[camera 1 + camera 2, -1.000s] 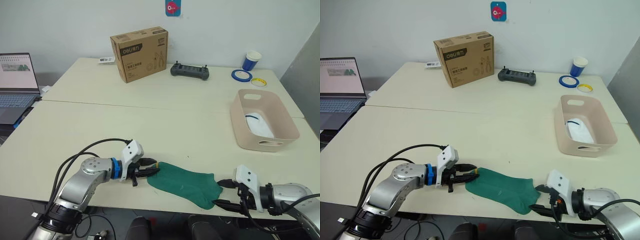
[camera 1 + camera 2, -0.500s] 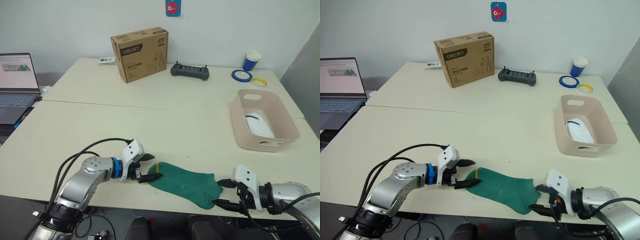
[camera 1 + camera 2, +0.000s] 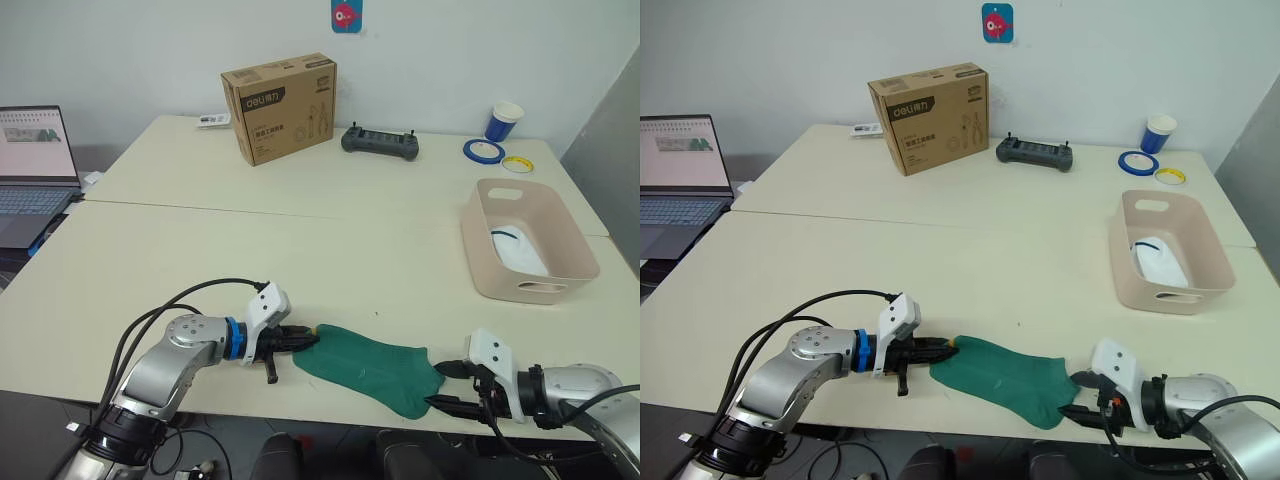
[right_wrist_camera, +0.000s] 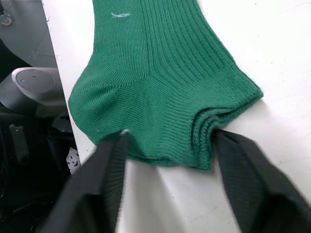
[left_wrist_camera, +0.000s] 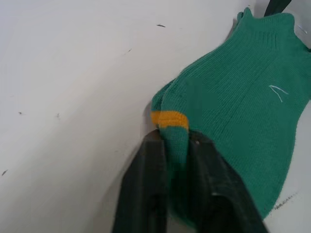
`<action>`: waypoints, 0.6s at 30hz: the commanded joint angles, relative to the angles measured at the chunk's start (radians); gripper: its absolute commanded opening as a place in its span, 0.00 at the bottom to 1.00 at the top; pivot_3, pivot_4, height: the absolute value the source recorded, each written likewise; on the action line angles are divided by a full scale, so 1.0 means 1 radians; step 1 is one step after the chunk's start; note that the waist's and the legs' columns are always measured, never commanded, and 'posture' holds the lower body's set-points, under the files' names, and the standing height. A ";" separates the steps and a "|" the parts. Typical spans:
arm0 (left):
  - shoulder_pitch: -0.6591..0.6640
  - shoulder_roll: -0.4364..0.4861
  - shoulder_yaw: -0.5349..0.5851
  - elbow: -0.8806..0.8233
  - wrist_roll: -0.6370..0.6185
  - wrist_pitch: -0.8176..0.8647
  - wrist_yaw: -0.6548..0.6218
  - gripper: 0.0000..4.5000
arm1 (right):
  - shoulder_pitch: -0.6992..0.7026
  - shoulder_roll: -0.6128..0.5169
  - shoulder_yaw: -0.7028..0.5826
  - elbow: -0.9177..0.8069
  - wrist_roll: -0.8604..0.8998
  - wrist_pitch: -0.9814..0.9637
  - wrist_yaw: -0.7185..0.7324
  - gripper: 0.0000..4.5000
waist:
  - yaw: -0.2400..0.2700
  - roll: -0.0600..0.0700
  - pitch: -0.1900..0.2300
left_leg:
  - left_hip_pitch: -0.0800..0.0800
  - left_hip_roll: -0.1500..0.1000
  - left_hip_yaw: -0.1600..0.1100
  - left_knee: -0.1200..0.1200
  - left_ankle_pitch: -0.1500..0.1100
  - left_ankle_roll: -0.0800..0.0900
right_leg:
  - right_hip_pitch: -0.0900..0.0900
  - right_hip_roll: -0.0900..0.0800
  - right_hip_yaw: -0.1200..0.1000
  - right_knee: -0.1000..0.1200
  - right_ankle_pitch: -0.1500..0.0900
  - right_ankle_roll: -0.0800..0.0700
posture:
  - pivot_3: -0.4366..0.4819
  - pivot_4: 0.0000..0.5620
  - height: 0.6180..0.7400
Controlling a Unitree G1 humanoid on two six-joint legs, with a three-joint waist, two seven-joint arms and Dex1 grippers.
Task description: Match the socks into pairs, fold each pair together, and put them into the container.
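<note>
Dark green socks point(image 3: 366, 364) lie stacked flat near the table's front edge, with a yellow toe mark point(image 5: 169, 119) at their left end. My left gripper point(image 3: 301, 338) is shut on that toe end; in the left wrist view its fingers point(image 5: 146, 160) pinch the fabric just below the yellow mark. My right gripper point(image 3: 446, 386) stands open at the socks' right end, a finger point(image 4: 111, 170) on either side of the bunched fabric. The pale pink container point(image 3: 478, 250) sits at the right with white socks point(image 3: 516, 250) inside it.
A brown cardboard box point(image 3: 280, 107), a black controller point(image 3: 380, 141), a blue cup point(image 3: 504, 121) and tape rolls point(image 3: 483, 150) stand along the far side. A laptop point(image 3: 30, 160) sits at the far left. The green socks' right end lies just short of the front edge.
My left gripper opened half a second ago and is now shut again on the green toe end. The right gripper has stayed in place.
</note>
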 commanded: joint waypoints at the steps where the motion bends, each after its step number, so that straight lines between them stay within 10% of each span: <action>1: -0.008 -0.004 -0.002 -0.027 -0.007 0.000 0.003 0.00 | -0.018 0.004 0.002 -0.001 0.008 -0.004 0.005 0.32 | 0.000 0.000 0.000 | 0.000 0.000 0.000 0.000 0.000 0.000 | 0.000 0.000 0.000 0.000 0.000 0.000 | 0.48 0.27 1.00; 5: -0.001 -0.007 0.007 -0.035 -0.015 0.008 0.013 0.00 | -0.039 0.008 0.007 0.001 0.020 0.003 0.012 0.00 | 0.000 0.000 0.000 | 0.000 0.000 0.000 0.000 0.000 0.000 | 0.000 0.000 0.000 0.000 0.000 0.000 | 0.48 0.27 1.00; 18: 0.069 -0.054 0.165 -0.116 -0.076 0.136 0.238 0.00 | -0.331 0.085 0.117 0.186 -0.020 -0.033 0.063 0.00 | 0.000 0.000 0.000 | -0.001 0.000 0.000 0.000 0.000 0.000 | -0.001 0.000 0.000 0.000 0.002 0.004 | 0.48 0.27 1.00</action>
